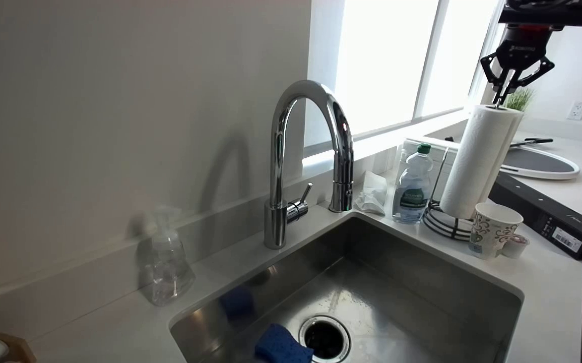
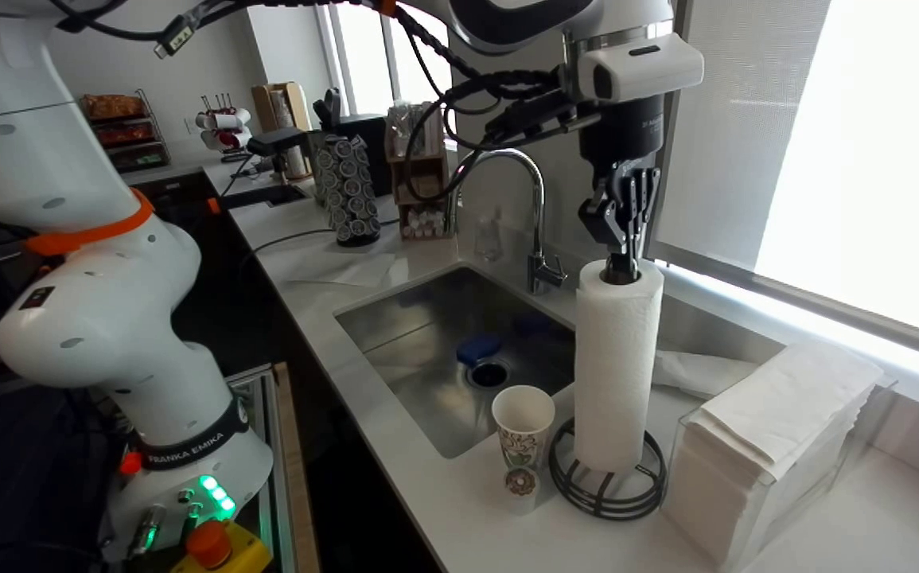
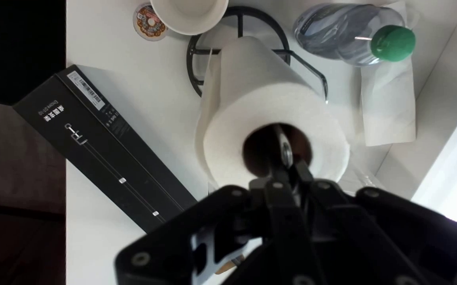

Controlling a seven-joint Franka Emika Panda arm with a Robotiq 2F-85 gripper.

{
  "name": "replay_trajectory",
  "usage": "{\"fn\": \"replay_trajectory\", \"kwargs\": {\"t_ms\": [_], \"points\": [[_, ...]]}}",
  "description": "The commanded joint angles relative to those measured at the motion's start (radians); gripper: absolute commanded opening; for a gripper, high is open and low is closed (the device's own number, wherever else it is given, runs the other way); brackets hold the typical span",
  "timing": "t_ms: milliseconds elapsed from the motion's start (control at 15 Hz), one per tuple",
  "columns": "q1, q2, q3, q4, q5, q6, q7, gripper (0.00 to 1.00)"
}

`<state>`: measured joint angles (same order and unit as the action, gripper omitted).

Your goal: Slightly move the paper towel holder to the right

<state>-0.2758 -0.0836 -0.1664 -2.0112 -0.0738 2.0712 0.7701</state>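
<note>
1. In an exterior view, the paper towel holder point(image 1: 480, 161) stands on the table point(image 1: 553, 297) at 3 o'clock, its top clenched by the gripper point(image 1: 500, 96).
2. In an exterior view, a cup point(image 2: 523, 422) sits beside its base point(image 2: 599, 508) at 10 o'clock; the roll point(image 2: 614, 374) looks light, soft.
3. In the wrist view, the metal rod point(image 3: 286, 152) seems stiff, perhaps slippery: the better hold.

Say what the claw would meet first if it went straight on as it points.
Probably the paper towel roll: the claw, apparently closed on the metal rod, points down at its hollow core. Depth is unclear; it might slip inside.
</note>
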Motion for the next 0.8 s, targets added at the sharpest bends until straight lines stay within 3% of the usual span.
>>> {"fn": "replay_trajectory", "kwargs": {"t_ms": [0,733], "points": [[0.016,0.013,-0.013,0.036,0.018,-0.040,0.007,0.02],[0.010,0.033,-0.034,0.070,0.013,-0.014,0.007,0.02]]}}
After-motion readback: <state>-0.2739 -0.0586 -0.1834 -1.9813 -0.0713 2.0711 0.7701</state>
